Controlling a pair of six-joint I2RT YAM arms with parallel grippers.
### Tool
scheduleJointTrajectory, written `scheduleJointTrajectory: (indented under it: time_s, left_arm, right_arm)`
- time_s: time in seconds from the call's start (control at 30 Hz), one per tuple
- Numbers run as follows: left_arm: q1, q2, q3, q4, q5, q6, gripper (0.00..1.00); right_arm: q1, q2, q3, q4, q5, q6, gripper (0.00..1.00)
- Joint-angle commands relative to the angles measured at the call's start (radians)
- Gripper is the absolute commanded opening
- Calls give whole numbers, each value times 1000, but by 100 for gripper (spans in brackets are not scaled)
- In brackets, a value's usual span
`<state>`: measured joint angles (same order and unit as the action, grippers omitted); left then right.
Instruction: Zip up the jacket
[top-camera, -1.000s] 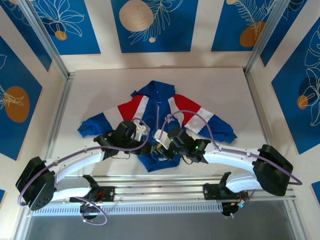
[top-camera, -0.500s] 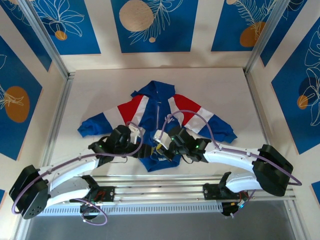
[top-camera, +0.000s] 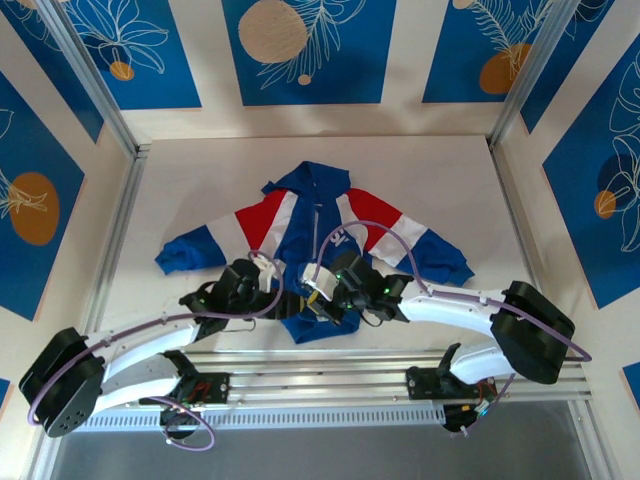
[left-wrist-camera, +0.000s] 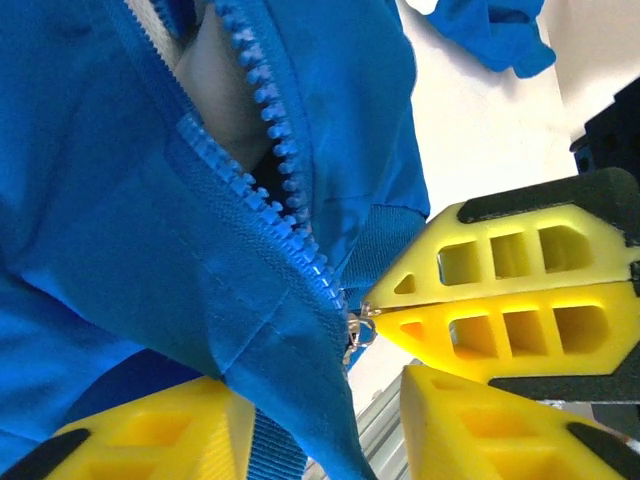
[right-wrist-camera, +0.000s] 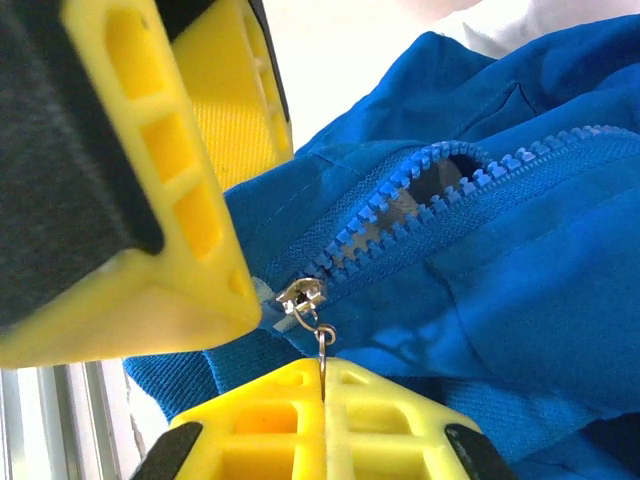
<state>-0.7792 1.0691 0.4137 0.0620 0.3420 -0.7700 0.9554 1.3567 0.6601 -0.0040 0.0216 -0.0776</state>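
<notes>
**R hand pinching zipper pull at hem; L hand slack astride the hem beside it**

Jacket (top-camera: 315, 190) lies flat, front up, mid-table (top-camera: 430, 170). Collar points away from the arm bases, sleeves are spread L and R, and the hem is nearest the arms. Both arms curve in over the hem from either side, and the hands meet at the bottom of the front zip.

R hand (right-wrist-camera: 322, 385): fingers pressed fully together w/ the thin metal zipper pull (right-wrist-camera: 325, 345) caught btwn the tips. The pull hangs off the silver slider (right-wrist-camera: 300, 295), which sits low on the zip, just off the fingertips. Jacket body spreads away from this hand, up and to the R in the R wrist view. Past the slider the blue zipper teeth (right-wrist-camera: 420, 195) stand parted w/ a dark gap btwn the rows.

L hand (left-wrist-camera: 320, 400): partly open, fingers (left-wrist-camera: 150, 435) apart. A fold of blue hem fabric (left-wrist-camera: 290, 400) drops btwn them and lies against one finger, w/ a clear gap to the other, so nothing is clamped. Rest of the jacket fills the view above and L of this hand. The shut R fingers sit just beside the L hand's far finger, tips at the zip's lower end.

Open teeth run up the front in the L wrist view too.
</notes>
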Motion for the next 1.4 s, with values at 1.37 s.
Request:
scheduleJointTrajectory:
  time_s: [1.37]
  left_arm:
    - [7,-85,73,-266,92,78,0]
  right_arm:
    - [33,88,160,136,406,-36,0]
